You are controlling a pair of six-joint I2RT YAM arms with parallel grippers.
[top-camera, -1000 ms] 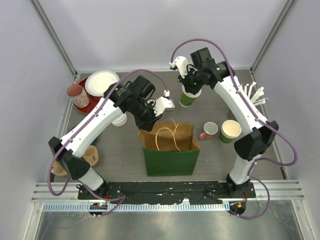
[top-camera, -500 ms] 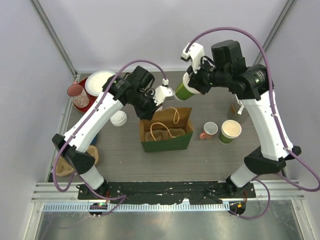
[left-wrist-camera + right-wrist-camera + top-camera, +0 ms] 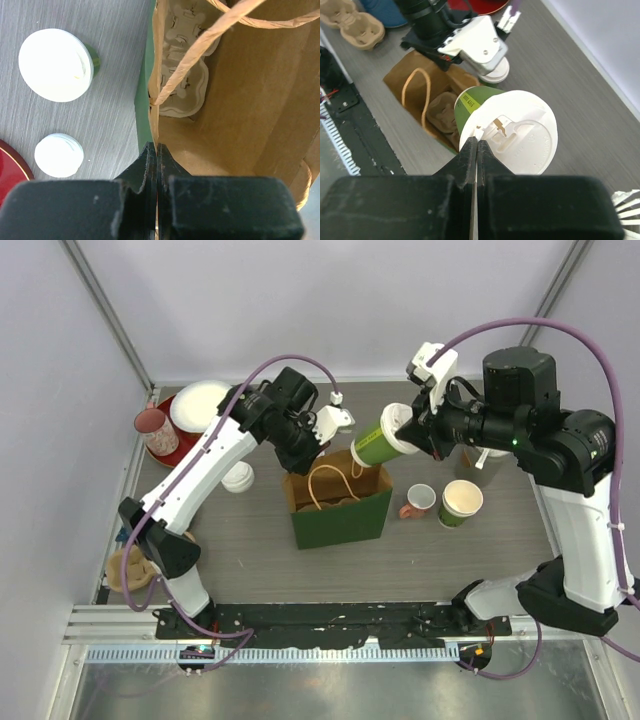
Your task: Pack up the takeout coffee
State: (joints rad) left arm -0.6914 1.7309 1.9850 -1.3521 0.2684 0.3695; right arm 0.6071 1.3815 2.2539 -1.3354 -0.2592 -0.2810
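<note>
1. The bag stands open in the middle of the table. It is green outside and brown inside.
2. On its bottom lies a pulp carrier with its cup holes facing up.
3. The left gripper has its fingers pressed together on the bag's back rim, with the paper edge between them.
4. The right gripper holds the first cup in the air. Its fingers are almost together and pinch the small tab on top of the white lid.
5. This cup is tilted nearly onto its side. Its bottom points toward the bag's mouth and its lid toward the right arm. From above it shows over the bag's back right corner, and it is not inside the bag.
6. The second cup, also lidded, stands upright on the table outside the bag. It is near the wall that the left gripper pinches and does not touch it.
7. Right of the bag stands a mug, and just beyond it a lidless cup. The lidless cup is upright and its cream inside shows.
8. Well left of the bag and behind it, a pink tumbler stands on a red plate.
9. Left of the bag, toward the front edge, lie more carriers.
</note>
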